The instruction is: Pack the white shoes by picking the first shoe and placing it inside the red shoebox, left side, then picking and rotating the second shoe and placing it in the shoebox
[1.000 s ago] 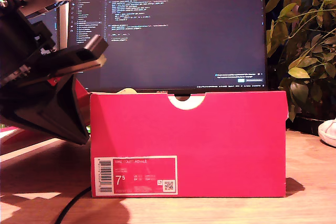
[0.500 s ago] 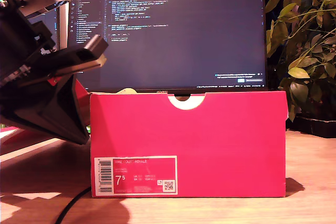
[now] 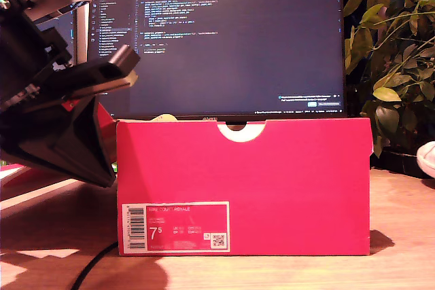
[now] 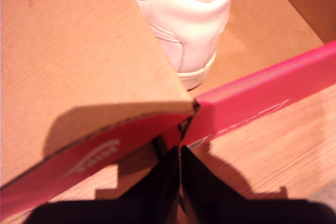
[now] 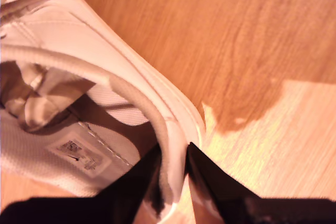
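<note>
1. Jaws of my second gripper (image 5: 173,182) are clenched on the padded heel collar of a plain white leather sneaker with white laces (image 5: 79,103), one finger inside the opening and one outside, the gap between them only as wide as the collar.
2. Jaws of my first gripper (image 4: 180,182) are pressed together, with nothing between them that I can make out; they hang just outside a corner of the big bright red cardboard shoebox (image 4: 273,87).
3. Inside that box, the other white low-top sneaker (image 4: 189,19) already lies on the brown cardboard floor, its heel near the corner.
4. In the exterior view the red shoebox (image 3: 245,188) stands mid-frame on the light wooden counter (image 3: 408,236), and a sliver of white shoe (image 3: 428,157) shows at the right edge, well apart from the box.
5. The step in hand looks like carrying the second shoe over. To do it well, I would keep the heel pinch firm, lift high enough to clear the box wall, turn the shoe opposite to its mate, and lower it into the free half.
</note>
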`<state>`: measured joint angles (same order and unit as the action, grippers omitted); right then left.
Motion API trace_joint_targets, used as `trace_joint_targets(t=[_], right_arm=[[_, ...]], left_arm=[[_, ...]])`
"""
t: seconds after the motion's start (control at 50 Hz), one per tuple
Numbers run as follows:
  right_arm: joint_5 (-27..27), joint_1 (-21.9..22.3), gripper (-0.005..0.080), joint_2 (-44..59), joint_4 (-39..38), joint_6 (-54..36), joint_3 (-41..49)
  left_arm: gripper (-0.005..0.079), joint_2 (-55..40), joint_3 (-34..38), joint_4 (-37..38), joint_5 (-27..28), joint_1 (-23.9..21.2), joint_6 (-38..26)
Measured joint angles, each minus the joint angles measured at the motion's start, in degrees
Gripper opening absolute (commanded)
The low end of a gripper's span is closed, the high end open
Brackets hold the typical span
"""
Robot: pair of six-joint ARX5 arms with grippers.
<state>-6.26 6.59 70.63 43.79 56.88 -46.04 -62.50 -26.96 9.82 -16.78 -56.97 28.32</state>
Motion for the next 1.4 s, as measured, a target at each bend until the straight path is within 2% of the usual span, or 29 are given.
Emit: trace_joint_targets(t=[0.1,0.28,0.58,0.86,0.92,1.06,1.24,1.28,1.4], right_arm=[[0.96,-0.17,-0.0011,-0.63,1.68,-0.42,0.00],[0.26,-0.74,-0.0011,-3.48,8.26,-8.48,-0.81],[-6.25,-2.25,-0.0011,-5.53,15.78,-18.18,-10.43],[-7.67,-3.08,-0.0011,-5.84,21.14,-29.20,-17.53],[-7.63,-3.37,-0.0011,-5.84,21.68,-34.01,-18.73],[-7.61,-3.43,-0.0011,-5.84,22.49,-37.97,-22.36],[-7.43,-3.43,-0.0011,-5.84,22.73,-47.82,-29.16],[-6.60,-3.41,-0.0011,-5.84,22.73,-47.93,-30.71],[-2.97,-3.32,-0.0011,-5.88,21.44,-56.06,-33.77]], left_arm=[[-0.0019,0.00,0.00,0.00,-0.02,0.00,0.00],[-0.0019,0.00,0.00,0.02,0.00,0.00,0.00],[-0.0019,0.00,0.00,0.00,0.00,0.00,0.00],[-0.0019,0.00,0.00,-0.02,0.00,0.00,0.00],[-0.0019,0.00,0.00,0.00,0.00,0.00,0.00],[-0.0019,0.00,0.00,0.00,0.00,0.00,0.00],[-0.0019,0.00,0.00,0.00,0.00,0.00,0.00],[-0.0019,0.00,0.00,0.00,0.00,0.00,0.00],[-0.0019,0.00,0.00,0.00,0.00,0.00,0.00]])
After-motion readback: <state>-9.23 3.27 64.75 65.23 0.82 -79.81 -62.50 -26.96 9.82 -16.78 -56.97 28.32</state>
